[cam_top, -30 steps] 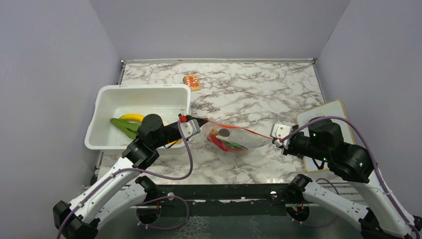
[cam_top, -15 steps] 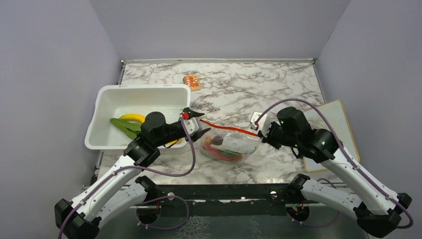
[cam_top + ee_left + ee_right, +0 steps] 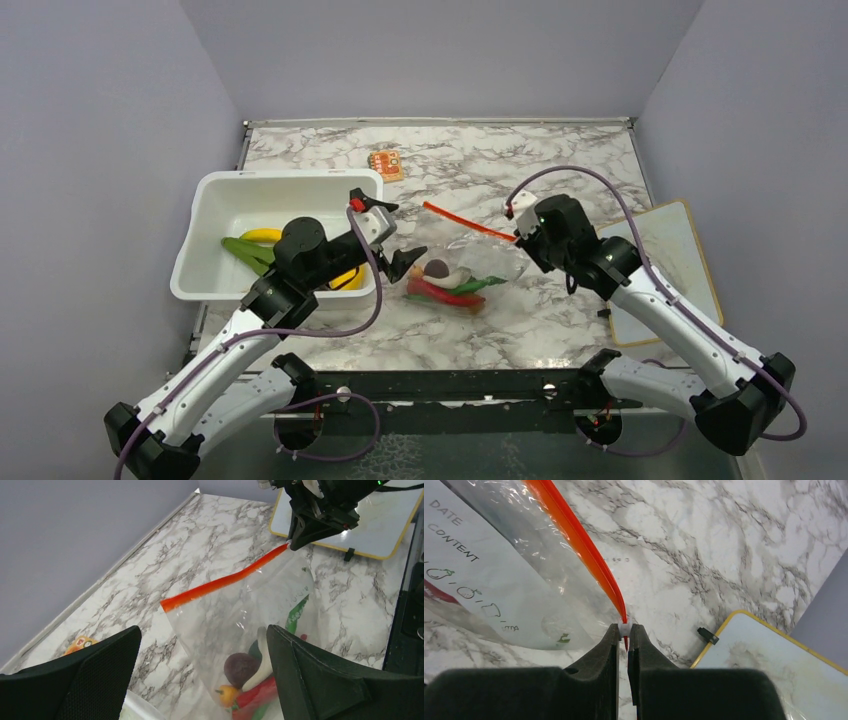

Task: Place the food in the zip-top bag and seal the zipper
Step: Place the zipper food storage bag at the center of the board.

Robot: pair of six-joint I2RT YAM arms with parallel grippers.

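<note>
Left gripper (image 3: 395, 236): jaws now wide, its earlier pinch on the zipper (image 3: 220, 583) end released. Right gripper (image 3: 625, 633): clenched on the zipper's white tab (image 3: 624, 627), moved up-table. Zip-top bag (image 3: 250, 611) hangs from it, food (image 3: 246, 682) pooled at its bottom, near the tub (image 3: 215, 200).

A white tub (image 3: 290, 176) stood on the left of the marble table (image 3: 580, 160), its long sides running across. A white board (image 3: 685, 245) with a yellow rim lay flat at the table's right edge, slightly turned. A small black clip (image 3: 707, 635) sat just beside the board's rim. Plain lilac walls (image 3: 440, 60) closed in three sides.
</note>
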